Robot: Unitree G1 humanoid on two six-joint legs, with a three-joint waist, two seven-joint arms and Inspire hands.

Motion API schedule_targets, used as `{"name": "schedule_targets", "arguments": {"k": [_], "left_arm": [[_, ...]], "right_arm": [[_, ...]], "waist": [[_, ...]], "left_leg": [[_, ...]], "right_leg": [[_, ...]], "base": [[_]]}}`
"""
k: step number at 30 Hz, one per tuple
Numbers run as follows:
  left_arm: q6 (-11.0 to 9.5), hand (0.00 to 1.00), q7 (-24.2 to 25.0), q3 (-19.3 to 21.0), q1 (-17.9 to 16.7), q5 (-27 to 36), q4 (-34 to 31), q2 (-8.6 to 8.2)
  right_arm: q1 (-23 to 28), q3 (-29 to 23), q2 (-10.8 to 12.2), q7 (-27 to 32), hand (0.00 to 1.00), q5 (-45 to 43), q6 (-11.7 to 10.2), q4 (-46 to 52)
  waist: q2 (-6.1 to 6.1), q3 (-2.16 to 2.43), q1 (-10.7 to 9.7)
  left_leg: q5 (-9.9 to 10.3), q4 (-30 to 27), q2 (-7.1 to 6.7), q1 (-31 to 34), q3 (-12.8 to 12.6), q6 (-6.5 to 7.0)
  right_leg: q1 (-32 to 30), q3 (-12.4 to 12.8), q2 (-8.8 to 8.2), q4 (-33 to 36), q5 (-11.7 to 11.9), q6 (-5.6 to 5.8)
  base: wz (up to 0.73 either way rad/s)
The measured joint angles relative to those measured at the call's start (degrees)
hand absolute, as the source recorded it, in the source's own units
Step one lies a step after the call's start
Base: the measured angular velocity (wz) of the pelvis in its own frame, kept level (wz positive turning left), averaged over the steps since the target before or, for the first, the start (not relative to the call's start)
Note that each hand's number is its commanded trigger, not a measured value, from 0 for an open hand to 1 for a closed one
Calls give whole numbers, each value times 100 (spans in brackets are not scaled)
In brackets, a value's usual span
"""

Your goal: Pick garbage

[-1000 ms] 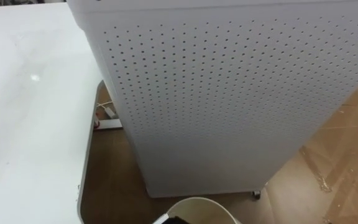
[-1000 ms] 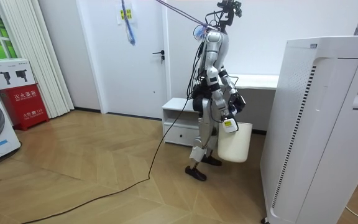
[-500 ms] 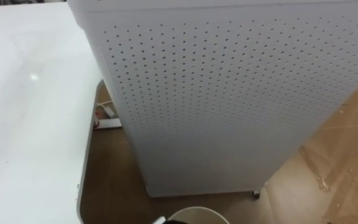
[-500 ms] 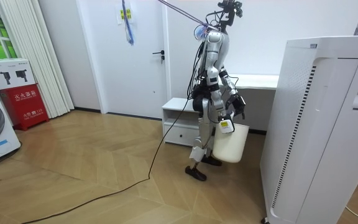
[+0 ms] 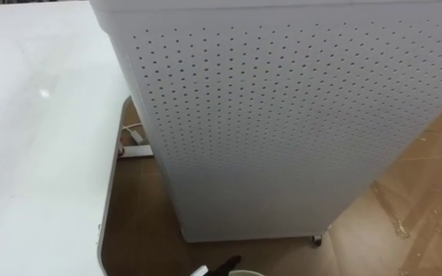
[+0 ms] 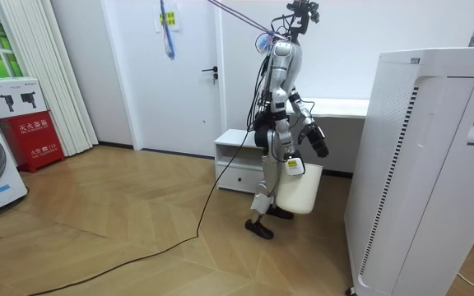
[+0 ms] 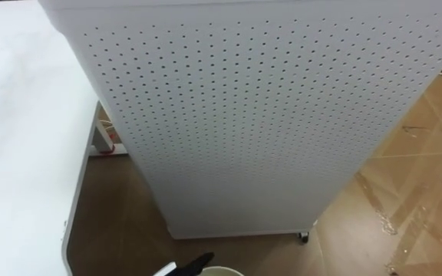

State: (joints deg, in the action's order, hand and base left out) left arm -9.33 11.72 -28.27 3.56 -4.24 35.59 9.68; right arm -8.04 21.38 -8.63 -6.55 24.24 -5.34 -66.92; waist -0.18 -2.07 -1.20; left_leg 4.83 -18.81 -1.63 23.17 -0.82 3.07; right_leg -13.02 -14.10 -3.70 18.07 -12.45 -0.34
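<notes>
I stand between a white desk and a tall white perforated unit, facing the unit. A white bin [image 6: 299,189] hangs off the floor at my right side, and my right hand [image 6: 291,163] is at its near rim, carrying it. A sliver of that rim [image 5: 249,273] shows at the bottom edge of the left eye view. My left hand [image 5: 224,267] is just above the rim with its fingers straight and nothing in them; in the room view the left hand [image 6: 318,147] reaches out over the bin. What lies inside the bin is hidden.
The perforated unit [image 5: 282,115] stands on small castors close in front of me. The white desk [image 5: 37,153] runs along my left, with a power strip [image 5: 133,149] on the floor under it. A low white cabinet [image 6: 237,160] stands behind me. Wooden floor is open to my right.
My left hand's fingers have straightened from curled. The bin has swung closer to my body and sunk almost out of the eye view's bottom edge.
</notes>
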Motion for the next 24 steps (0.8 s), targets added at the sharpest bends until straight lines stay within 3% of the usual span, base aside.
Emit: {"name": "schedule_targets", "arguments": {"k": [9, 17, 20, 24], "left_arm": [[-2, 0, 24, 6, -1, -44, 39, 6], [-91, 0, -51, 55, 47, -55, 676, 33], [-124, 0, -141, 60, 21, -100, 919, 14], [-224, 0, -163, 75, -48, -98, 1205, 5]], "right_arm": [[19, -2, 4, -49, 100, 2, -2, 1], [91, -16, -11, -157, 100, 69, 7, -76], [196, -23, -29, -179, 100, 64, 9, -125], [332, -84, -42, -180, 100, 112, 1, -216]], "waist": [[-37, 8, -2], [-70, 19, -3], [-80, 68, -3], [-82, 97, -9]], "left_leg": [[-5, 16, 0, 2, -9, 3], [-4, 43, 3, -148, -7, 1], [-3, 122, 2, -328, -35, -5], [17, 210, 0, -580, -19, -39]], "right_leg": [[-5, 5, -5, -22, -2, -1], [174, -6, 21, -147, 7, -11], [342, 13, 28, -236, 9, -10], [648, -1, 67, -436, 45, -24]], "base": [[0], [0], [-4], [2]]}}
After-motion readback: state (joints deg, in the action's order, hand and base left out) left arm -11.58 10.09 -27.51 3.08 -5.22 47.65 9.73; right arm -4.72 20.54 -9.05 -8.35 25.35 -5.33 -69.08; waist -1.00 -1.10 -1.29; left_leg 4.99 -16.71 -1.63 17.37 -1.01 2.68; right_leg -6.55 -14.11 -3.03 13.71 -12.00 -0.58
